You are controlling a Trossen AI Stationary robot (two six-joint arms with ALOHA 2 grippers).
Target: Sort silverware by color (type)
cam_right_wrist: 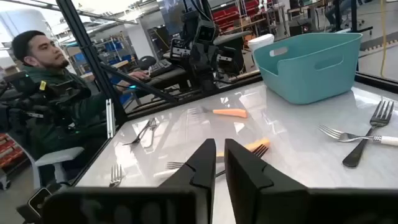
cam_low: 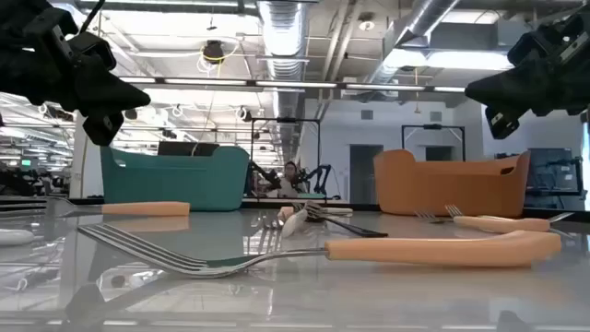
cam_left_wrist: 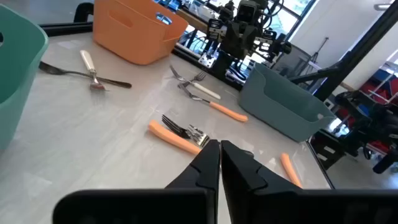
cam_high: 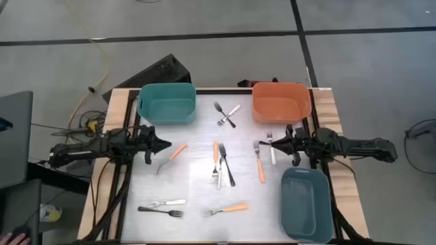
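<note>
Several small forks lie flat on the white table. An orange-handled fork [cam_high: 174,154] lies just in front of my left gripper [cam_high: 167,144], which hangs shut above the table's left side, touching nothing. A white-handled fork [cam_high: 272,148] and an orange-handled fork [cam_high: 260,163] lie beside my right gripper [cam_high: 264,143], which hangs above the right side. Its fingers [cam_right_wrist: 219,144] stand a narrow gap apart with nothing between them. More forks lie crossed in the middle [cam_high: 221,163], at the far side [cam_high: 226,114] and near the front edge [cam_high: 163,206].
A teal bin [cam_high: 167,102] stands at the far left, an orange bin [cam_high: 281,102] at the far right and a grey-blue bin [cam_high: 306,204] at the near right. A seated person [cam_right_wrist: 43,81] shows beyond the table's left edge.
</note>
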